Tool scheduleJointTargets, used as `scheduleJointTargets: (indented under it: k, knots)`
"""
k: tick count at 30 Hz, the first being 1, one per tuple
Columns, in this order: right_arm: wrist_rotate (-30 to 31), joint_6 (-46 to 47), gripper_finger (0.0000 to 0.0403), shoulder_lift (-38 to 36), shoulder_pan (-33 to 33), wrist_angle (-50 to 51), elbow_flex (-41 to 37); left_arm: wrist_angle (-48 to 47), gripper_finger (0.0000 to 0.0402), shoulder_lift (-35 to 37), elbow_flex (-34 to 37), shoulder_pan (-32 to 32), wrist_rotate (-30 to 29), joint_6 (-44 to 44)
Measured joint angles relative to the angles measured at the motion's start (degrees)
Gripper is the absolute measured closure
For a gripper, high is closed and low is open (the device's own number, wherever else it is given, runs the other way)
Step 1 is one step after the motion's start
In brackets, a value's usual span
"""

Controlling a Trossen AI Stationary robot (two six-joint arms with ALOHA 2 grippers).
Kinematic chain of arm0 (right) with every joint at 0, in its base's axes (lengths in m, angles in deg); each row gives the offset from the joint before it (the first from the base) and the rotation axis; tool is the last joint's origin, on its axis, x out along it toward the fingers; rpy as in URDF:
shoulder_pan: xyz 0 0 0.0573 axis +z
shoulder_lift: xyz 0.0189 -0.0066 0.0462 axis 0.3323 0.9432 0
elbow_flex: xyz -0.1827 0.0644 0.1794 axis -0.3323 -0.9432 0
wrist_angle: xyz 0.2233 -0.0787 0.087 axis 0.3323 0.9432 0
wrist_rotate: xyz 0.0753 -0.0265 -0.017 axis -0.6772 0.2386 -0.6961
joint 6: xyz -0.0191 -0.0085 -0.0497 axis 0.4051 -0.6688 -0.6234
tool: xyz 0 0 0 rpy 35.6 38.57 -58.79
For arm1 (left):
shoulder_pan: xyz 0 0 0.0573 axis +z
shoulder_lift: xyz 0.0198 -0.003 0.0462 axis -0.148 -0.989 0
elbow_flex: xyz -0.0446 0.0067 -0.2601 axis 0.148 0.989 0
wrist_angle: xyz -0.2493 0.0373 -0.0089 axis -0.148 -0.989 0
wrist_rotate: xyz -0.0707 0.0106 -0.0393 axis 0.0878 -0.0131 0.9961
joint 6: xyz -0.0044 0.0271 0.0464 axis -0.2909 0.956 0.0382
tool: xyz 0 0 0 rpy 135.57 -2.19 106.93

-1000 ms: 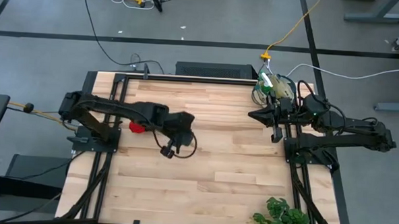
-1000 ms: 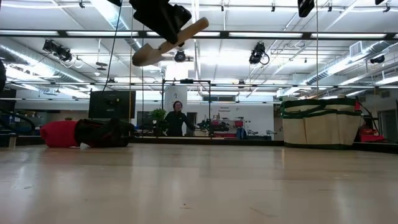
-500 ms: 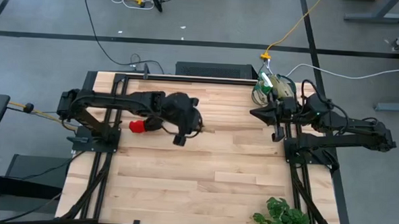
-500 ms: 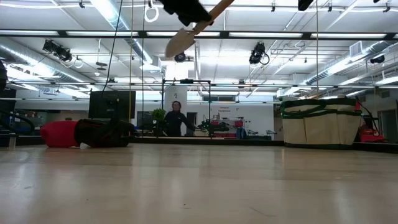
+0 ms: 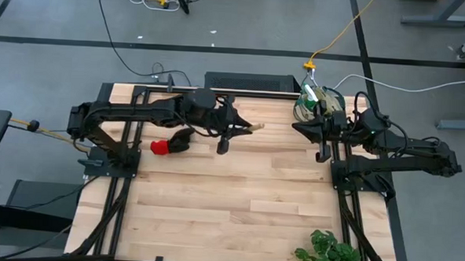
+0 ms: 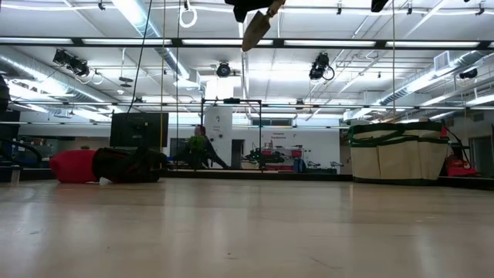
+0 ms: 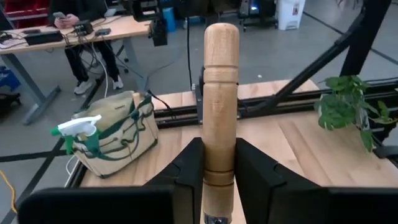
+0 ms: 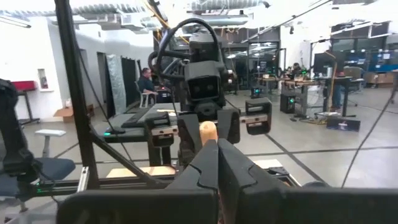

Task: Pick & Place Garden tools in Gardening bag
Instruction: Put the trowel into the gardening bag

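My left gripper [image 5: 231, 129] is shut on the wooden-handled silver trowel [image 5: 248, 128], high above the middle of the table's far half. The handle's free end points toward the beige gardening bag [image 5: 312, 104], which stands at the far right corner with the green spray bottle [image 7: 78, 132] in it. The bag also shows in the left wrist view [image 7: 118, 142] and the low view [image 6: 397, 150]. The red-and-black glove [image 5: 169, 143] lies on the table at the left. My right gripper [image 5: 298, 132] is shut and empty beside the bag. My left gripper pinches the trowel's wooden handle [image 7: 219, 177] between its two fingers, at the handle's blade end. The fingers lie along the handle, which sticks out past them toward the table's right. The trowel is lifted clear, and its blade [image 6: 255, 29] slants down below the gripper.
A leafy green plant [image 5: 329, 253] stands at the table's near right corner. Black frame rails run along the table's left, right and far edges. People sit at desks in the room beyond the table.
My left gripper has risen and gone toward the table's far edge and right, toward the bag, carrying the trowel. It has turned about, so the handle now points at the bag and the blade hangs more steeply.
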Motion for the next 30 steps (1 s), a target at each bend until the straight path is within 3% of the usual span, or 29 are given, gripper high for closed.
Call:
scheduleJointTargets:
  k: [15,30]
  knots:
    - [0.9,1.1,0.0403,4.3,-0.1,-3.7,0.4,5.1,0.0327,0.0,0.0,0.3,-1.3,-2.5]
    - [1.7,-2.3,0.0403,13.9,-1.4,6.0,16.5,9.8,0.0327,0.0,0.0,0.3,-1.3,-3.9]
